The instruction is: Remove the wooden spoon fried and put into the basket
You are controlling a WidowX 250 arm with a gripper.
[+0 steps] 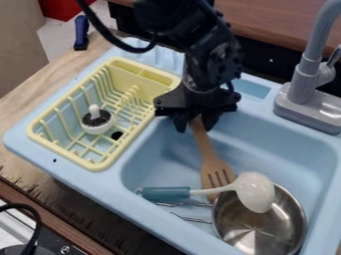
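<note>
At the far side of the sink [289,147], the claw [194,125] pinches the wooden spoon [208,153]; a slow lift should free its slotted end from the ladle [255,192] before swinging left to the basket [95,166].

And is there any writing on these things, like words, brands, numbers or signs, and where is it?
None that can be read: no legible word, label, brand, number or sign on the blue sink, the yellow dish rack, the wooden fork, the ladle or the metal pan.
</note>
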